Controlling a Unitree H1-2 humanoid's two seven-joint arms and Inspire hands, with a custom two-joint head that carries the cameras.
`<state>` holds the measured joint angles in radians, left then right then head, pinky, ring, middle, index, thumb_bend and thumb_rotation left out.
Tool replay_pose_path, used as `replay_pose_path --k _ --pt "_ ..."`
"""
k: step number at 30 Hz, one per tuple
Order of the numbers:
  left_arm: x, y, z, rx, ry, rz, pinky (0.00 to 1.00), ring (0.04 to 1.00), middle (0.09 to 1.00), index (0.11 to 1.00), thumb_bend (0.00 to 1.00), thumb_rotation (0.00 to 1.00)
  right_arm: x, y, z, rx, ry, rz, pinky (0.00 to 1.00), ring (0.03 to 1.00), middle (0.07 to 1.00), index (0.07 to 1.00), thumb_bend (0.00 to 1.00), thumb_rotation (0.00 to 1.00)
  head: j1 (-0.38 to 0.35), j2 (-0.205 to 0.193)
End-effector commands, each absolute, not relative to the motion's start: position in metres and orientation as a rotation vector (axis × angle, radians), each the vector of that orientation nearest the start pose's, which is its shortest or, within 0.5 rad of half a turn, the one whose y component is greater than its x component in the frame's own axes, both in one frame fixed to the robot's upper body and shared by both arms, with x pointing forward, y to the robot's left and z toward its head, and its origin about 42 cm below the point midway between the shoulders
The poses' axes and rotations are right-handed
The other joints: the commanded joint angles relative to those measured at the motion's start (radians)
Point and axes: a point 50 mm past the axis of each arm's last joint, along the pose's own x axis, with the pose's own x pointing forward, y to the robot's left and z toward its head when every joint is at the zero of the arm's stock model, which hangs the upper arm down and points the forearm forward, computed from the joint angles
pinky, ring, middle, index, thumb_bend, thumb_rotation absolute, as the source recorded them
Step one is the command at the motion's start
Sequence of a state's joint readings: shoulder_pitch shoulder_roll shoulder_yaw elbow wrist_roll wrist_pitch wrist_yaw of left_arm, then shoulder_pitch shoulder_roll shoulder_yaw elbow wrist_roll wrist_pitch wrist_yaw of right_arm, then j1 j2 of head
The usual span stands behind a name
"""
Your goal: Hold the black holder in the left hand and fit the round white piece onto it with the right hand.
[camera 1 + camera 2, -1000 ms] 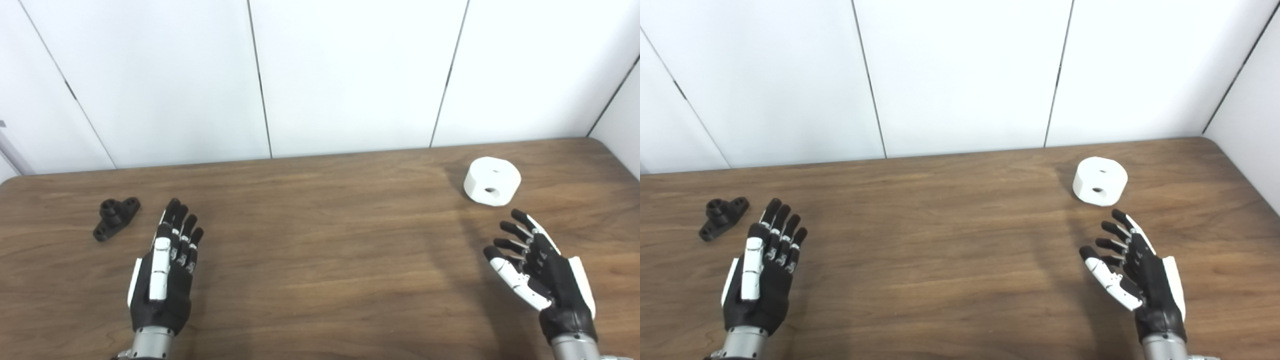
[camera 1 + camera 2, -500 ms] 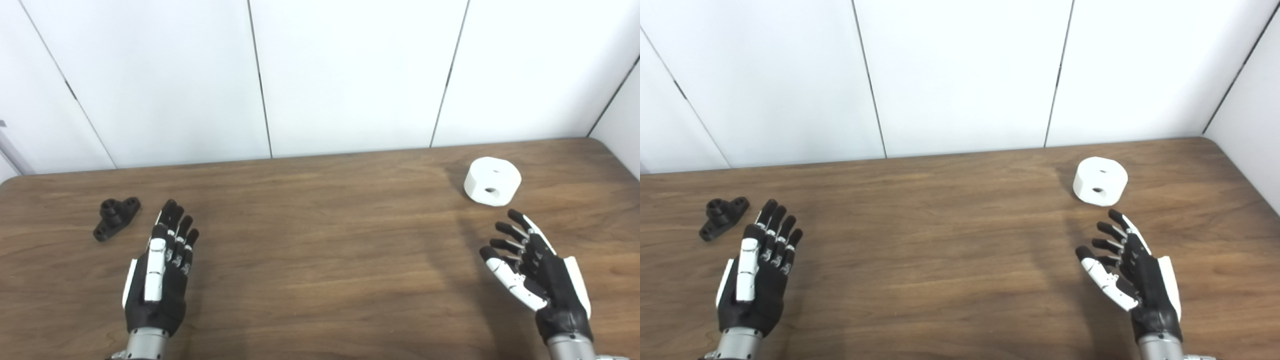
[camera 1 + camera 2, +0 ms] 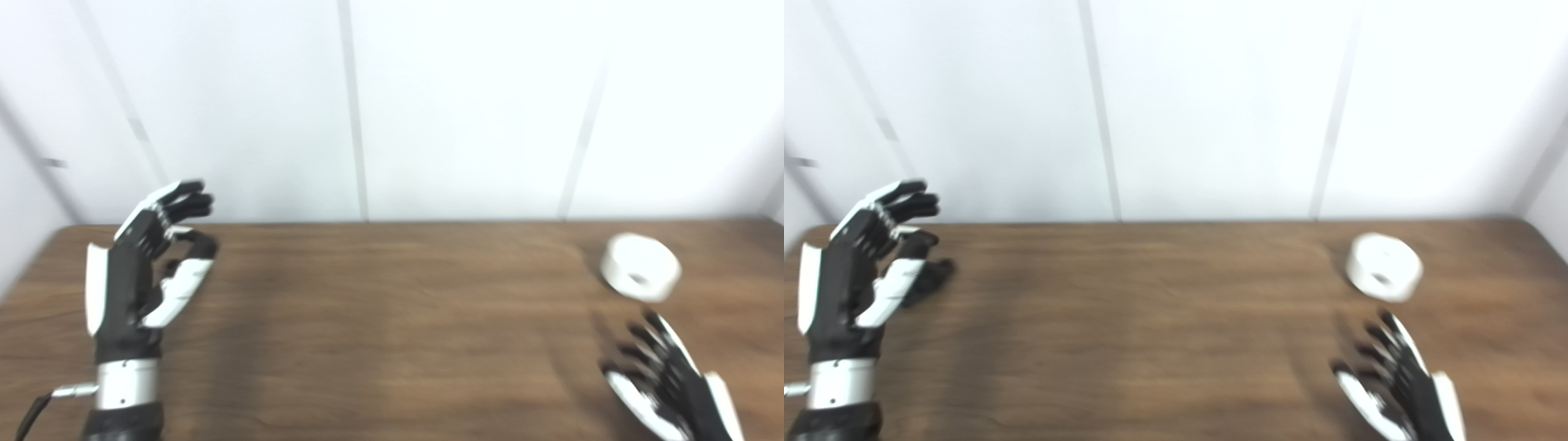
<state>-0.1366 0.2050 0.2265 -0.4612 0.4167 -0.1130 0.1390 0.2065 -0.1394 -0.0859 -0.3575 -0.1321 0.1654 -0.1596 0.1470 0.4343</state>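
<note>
The round white piece lies on the wooden table at the far right, a hole showing in its side. My right hand hovers just in front of it, open, fingers spread toward it, apart from it and blurred. My left hand is raised at the far left, upright, open with curled fingers and nothing in it. The black holder shows only as a dark bit on the table behind the left thumb in the right eye view. In the left eye view the hand hides it.
White wall panels stand right behind the table's back edge. The table's rounded right corner is near the white piece. Bare wood lies between the two hands.
The whole picture has shifted and blurred, so the camera moved. My left hand has risen off the table and turned upright in front of the holder. The right hand stays before the white piece.
</note>
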Motion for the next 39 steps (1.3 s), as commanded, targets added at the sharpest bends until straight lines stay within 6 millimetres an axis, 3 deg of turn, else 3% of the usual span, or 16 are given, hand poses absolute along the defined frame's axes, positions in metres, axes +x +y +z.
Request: replay_pose_path --k 1,3,4,6,7,9,12,14,17,21,27,30,34,39 --pt "0.274 0.326 0.309 0.905 -0.855 0.506 0.46 0.646 0.763 0.814 0.79 0.76 0.201 -0.282 0.141 -0.256 -0.067 -0.323 0.61 0.752 0.839 0.899 0.24 0.22 0.021 -0.009" --pt "0.274 0.334 0.316 1.040 -0.788 0.531 0.49 0.695 0.796 0.843 0.80 0.73 0.202 -0.283 0.140 -0.240 -0.074 -0.324 0.61 0.752 0.838 0.898 0.24 0.20 0.048 -0.019" --pt "0.273 0.335 0.318 1.105 -0.728 0.549 0.52 0.731 0.808 0.833 0.81 0.67 0.202 -0.284 0.141 -0.264 -0.076 -0.335 0.61 0.757 0.840 0.904 0.23 0.19 0.065 -0.024" --pt "0.272 0.338 0.320 1.195 -0.619 0.579 0.54 0.747 0.807 0.814 0.83 0.62 0.201 -0.287 0.142 -0.311 -0.077 -0.354 0.55 0.717 0.804 0.881 0.25 0.26 0.091 -0.029" --pt "0.271 0.338 0.321 1.223 -0.573 0.588 0.52 0.768 0.822 0.828 0.86 0.61 0.200 -0.289 0.142 -0.329 -0.077 -0.361 0.51 0.687 0.783 0.865 0.28 0.38 0.109 -0.029" --pt "0.271 0.339 0.322 1.257 -0.507 0.611 0.50 0.792 0.838 0.844 0.89 0.63 0.199 -0.293 0.140 -0.333 -0.080 -0.366 0.48 0.663 0.766 0.853 0.31 0.45 0.145 -0.031" --pt "0.275 0.341 0.322 1.299 -0.438 0.648 0.59 0.809 0.848 0.858 0.95 0.64 0.198 -0.301 0.137 -0.311 -0.080 -0.369 0.47 0.648 0.756 0.840 0.33 0.46 0.241 -0.051" --pt "0.280 0.346 0.315 1.330 -0.352 0.673 0.73 0.830 0.880 0.869 0.96 0.65 0.196 -0.305 0.137 -0.274 -0.080 -0.370 0.50 0.666 0.776 0.852 0.33 0.46 0.288 -0.058" --pt "0.287 0.353 0.296 1.354 -0.178 0.694 0.89 0.870 0.932 0.895 0.97 0.65 0.191 -0.313 0.138 -0.241 -0.059 -0.384 0.55 0.700 0.802 0.864 0.32 0.43 0.356 -0.057" --pt "0.292 0.364 0.271 1.346 -0.017 0.678 0.99 0.910 0.963 0.918 1.00 0.67 0.186 -0.321 0.140 -0.209 -0.041 -0.381 0.59 0.724 0.817 0.872 0.32 0.43 0.395 -0.050" --pt "0.299 0.377 0.241 1.279 0.134 0.630 1.00 0.936 0.983 0.940 1.00 0.70 0.184 -0.326 0.144 -0.217 -0.041 -0.375 0.60 0.734 0.832 0.891 0.30 0.41 0.397 -0.030" --pt "0.308 0.382 0.222 1.201 0.201 0.590 1.00 0.941 0.995 0.958 1.00 0.67 0.183 -0.329 0.146 -0.216 -0.040 -0.372 0.61 0.739 0.833 0.894 0.29 0.39 0.390 -0.022" --pt "0.321 0.385 0.195 1.141 0.266 0.520 1.00 0.945 1.000 0.959 1.00 0.63 0.182 -0.332 0.149 -0.225 -0.033 -0.377 0.61 0.752 0.837 0.900 0.33 0.46 0.401 -0.014" --pt "0.335 0.377 0.176 1.075 0.295 0.469 1.00 0.968 1.000 0.954 1.00 0.63 0.181 -0.338 0.145 -0.216 -0.028 -0.379 0.62 0.760 0.835 0.894 0.34 0.47 0.422 -0.012"
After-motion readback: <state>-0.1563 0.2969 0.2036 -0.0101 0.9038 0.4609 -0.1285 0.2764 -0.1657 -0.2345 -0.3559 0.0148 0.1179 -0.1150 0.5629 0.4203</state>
